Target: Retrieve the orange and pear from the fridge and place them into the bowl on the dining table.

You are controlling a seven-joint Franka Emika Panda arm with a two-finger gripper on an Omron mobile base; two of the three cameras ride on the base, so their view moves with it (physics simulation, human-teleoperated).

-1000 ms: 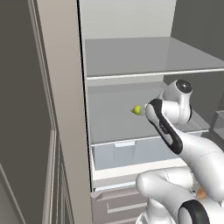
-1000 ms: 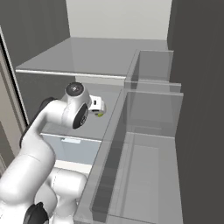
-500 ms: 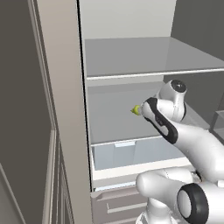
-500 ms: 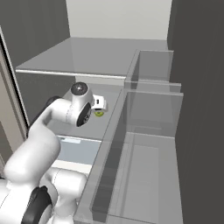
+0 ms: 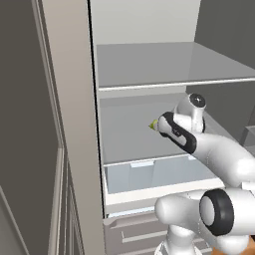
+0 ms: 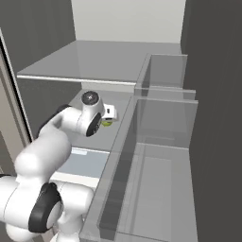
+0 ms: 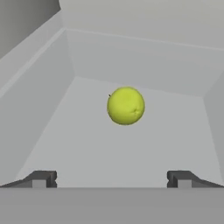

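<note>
Grey shelf [image 7: 87,148] inside open fridge [image 5: 74,99], walled left, right and behind, bare floor all round pear [image 7: 126,105]. Upper shelf [image 5: 164,64] close overhead; clear drawer [image 5: 149,174] below the lip; door bins [image 6: 165,156] flank the right side. Arm reaches level into the shelf bay, wrist bent forward. Gripper [image 7: 111,178] spread wide, holding nothing, aimed at pear, which sits mid-shelf ahead of the fingertips [image 7: 41,178], apart from them.
</note>
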